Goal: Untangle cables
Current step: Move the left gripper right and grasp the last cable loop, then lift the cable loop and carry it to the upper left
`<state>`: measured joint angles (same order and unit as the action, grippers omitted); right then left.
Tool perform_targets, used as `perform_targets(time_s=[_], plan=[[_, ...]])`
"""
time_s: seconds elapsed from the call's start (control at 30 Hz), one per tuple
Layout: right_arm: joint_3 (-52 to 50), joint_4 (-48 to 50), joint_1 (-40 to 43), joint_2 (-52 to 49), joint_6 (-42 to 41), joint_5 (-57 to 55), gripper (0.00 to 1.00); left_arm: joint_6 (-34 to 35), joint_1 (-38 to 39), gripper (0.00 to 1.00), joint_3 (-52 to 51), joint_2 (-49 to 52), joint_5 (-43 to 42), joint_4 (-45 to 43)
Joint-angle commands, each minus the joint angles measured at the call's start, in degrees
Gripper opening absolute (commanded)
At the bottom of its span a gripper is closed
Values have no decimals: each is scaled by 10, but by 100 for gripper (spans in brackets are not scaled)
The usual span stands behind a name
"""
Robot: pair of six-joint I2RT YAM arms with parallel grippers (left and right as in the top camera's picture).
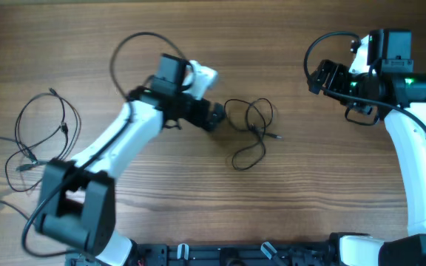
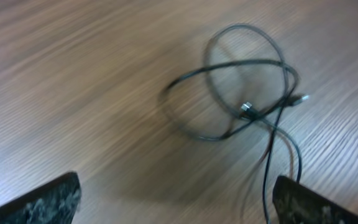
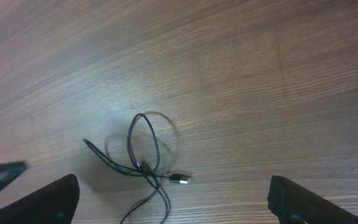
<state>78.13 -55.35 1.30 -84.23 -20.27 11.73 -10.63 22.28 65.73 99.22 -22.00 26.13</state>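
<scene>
A: Start at the left edge of the table [image 1: 198,210]. What lies there?

B: A loose cable [image 1: 63,125], thin and black. It lies flat on the wood in open coils, about halfway along that edge, and nothing touches it.

A: And the left arm?

B: The left arm [image 1: 117,140] reaches from the near-left corner toward the middle. The left gripper [image 1: 217,117] has its jaws spread wide and holds nothing. In its wrist view both fingers [image 2: 45,202] sit at the bottom corners with a cable strand between them, close to the right finger.

A: What is just past it?

B: The looped cable [image 1: 256,127], in the middle of the table, well away from every edge. It crosses itself in a few small loops. A silvery plug end [image 2: 301,98] sticks out of the tangle, and a tail curls toward the near edge. The gripper is just beside the left loop. One strand runs close by a finger, and I cannot tell if they touch.

A: Further right?

B: The right gripper [image 1: 315,77] hangs toward the far-right corner. Its jaws are equally wide and empty, and it faces that cable from well apart. The right arm [image 1: 420,162] stands along the right edge.

A: The surface?

B: Brown wood grain, matte, filling all three views.
</scene>
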Motion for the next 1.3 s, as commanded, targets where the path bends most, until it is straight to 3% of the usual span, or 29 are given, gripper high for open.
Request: perform_targets(time_s=[0.0,0.27,0.33,0.37,0.4,0.43,0.47,0.5,0.53,0.6,0.63,0.77,0.83,1.17,1.27], plan=[[1,0,1,-7,7,-1,100,-42,48,100,-14,57,-5,-66],[1,0,1,-7,17,-1,100,-42,77,99,-14,136,-4,-189],[1,0,1,-7,22,-1,100,-42,77,84,-14,136,-4,-195],[1,0,1,-7,21,-1,100,-42,76,70,-14,136,-5,-198],[1,0,1,-7,21,-1,100,-42,76,47,-14,136,-4,-198],[1,0,1,-7,21,-1,100,-42,76,31,-14,136,-4,-198],[1,0,1,-7,21,-1,100,-42,76,25,-14,136,-4,-197],[1,0,1,-7,21,-1,100,-42,76,26,-14,136,-4,-197],[1,0,1,-7,21,-1,100,-42,76,41,-14,136,-2,-198],[1,0,1,-7,22,-1,100,-42,76,88,-14,136,38,-198],[1,0,1,-7,23,-1,100,-42,76,100,-14,136,68,-198],[1,0,1,-7,23,-1,100,-42,71,100,-14,136,219,-198],[1,0,1,-7,23,-1,100,-42,66,100,-14,136,232,-199],[1,0,1,-7,22,-1,100,-72,56,100,-14,136,10,-238],[1,1,1,-7,22,-1,100,-72,56,100,-14,141,-13,-239]])
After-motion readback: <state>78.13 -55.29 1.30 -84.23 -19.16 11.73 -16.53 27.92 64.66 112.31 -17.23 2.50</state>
